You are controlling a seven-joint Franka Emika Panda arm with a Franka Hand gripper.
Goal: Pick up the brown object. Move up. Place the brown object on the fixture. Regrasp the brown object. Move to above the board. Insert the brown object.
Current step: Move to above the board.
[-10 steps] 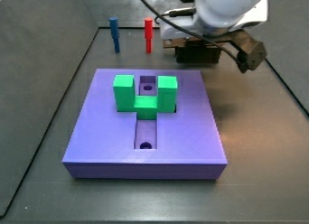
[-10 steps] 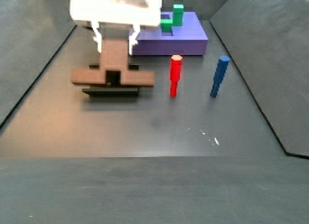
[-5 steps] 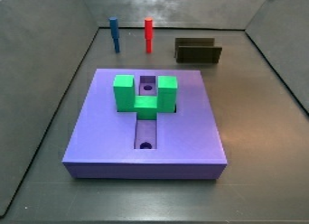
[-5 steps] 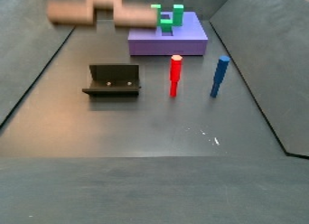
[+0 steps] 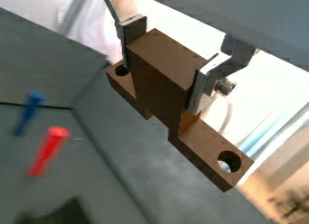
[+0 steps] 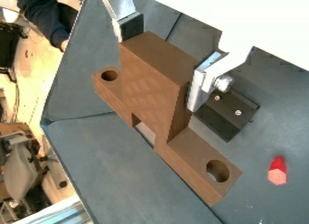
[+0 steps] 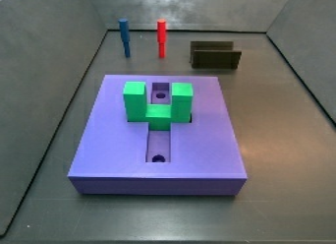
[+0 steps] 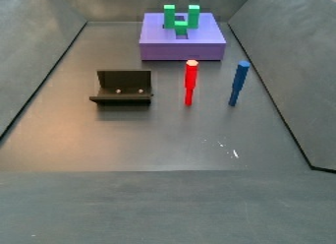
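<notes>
While my end effector (image 5: 182,70) was out of both side views, its fingers clamped the brown object (image 6: 163,124) along its long axis, with the fixture (image 8: 122,88) and board (image 7: 157,154) somewhere below.

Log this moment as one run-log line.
gripper: shut on brown object, out of both side views | fixture: empty | board: slot open

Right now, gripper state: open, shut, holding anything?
Gripper: shut on the brown object, seen in both wrist views; out of frame in both side views.
</notes>
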